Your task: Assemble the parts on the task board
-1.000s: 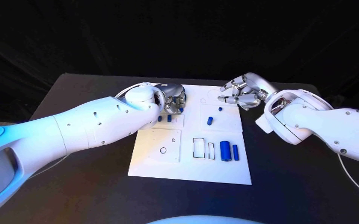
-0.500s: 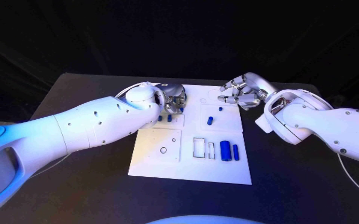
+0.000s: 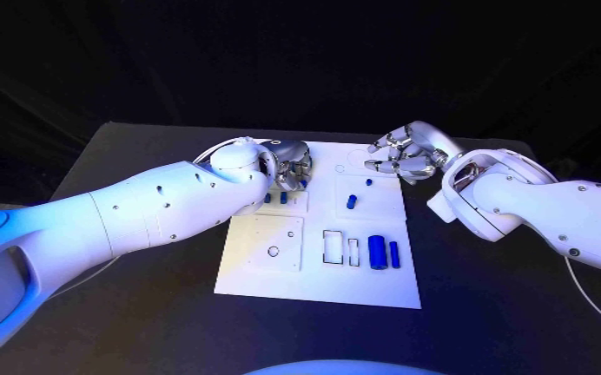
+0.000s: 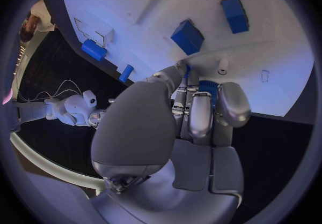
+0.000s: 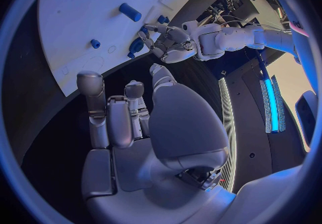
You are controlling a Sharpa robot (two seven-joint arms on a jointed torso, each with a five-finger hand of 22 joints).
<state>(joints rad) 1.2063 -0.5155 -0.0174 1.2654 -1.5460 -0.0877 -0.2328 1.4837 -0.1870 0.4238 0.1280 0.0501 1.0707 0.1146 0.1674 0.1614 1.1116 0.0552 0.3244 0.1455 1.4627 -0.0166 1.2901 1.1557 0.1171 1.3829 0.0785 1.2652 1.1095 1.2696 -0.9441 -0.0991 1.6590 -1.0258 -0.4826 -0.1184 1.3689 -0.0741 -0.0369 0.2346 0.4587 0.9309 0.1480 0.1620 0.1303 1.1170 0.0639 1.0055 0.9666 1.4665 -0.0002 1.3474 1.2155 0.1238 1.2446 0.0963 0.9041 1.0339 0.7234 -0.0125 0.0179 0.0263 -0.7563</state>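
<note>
Blue parts lie across the white task board [image 3: 313, 279] in the middle of your black table [image 3: 138, 305]: two long cylinders [image 3: 377, 253] near its right edge, small ones [image 3: 353, 200] mid-board. Your left hand [image 3: 291, 167] crowds the board's far left corner, fingers curled on a blue part [image 4: 208, 87]. Your right hand [image 3: 403, 155] hovers off the far right corner, fingers loosely spread, holding nothing.

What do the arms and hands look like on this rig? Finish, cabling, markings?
Both arms have smooth white shells with small dark dots like screw holes. The left hand and right hand are shiny silver metal with rounded, segmented fingers and a grey domed back. A thin pale cable loops at the left wrist. No markings are readable.
</note>
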